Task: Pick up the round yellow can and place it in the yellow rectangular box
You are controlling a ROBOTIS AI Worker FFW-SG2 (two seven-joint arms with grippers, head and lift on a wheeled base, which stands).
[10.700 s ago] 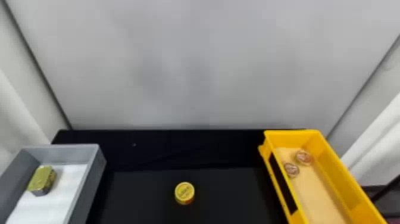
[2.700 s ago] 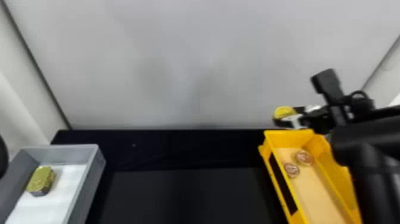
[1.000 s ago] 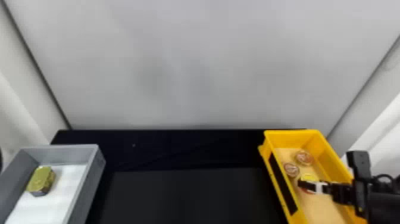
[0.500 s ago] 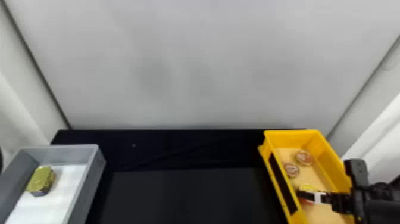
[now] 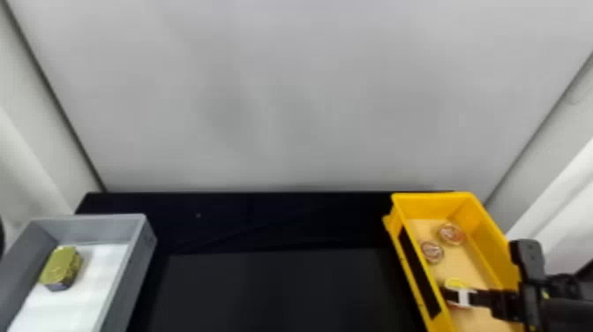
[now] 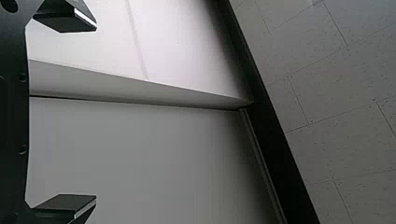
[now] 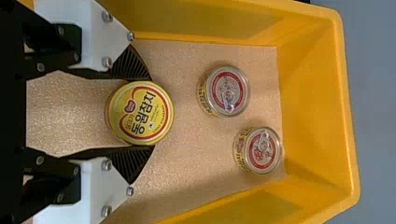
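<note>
Yellow round can (image 7: 140, 113) sitting inside yellow box (image 5: 432, 207), near left edge; right gripper (image 7: 151, 113) grasping it. Placing step seemingly finishing; next move calling for gentle release, clean upward withdrawal.

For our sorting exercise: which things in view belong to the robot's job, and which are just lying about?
The job:
round yellow can, held in right gripper
yellow rectangular box around it

Lying about:
first pull-ring can, second pull-ring can, same box
grey box
gold-topped can inside it
</note>
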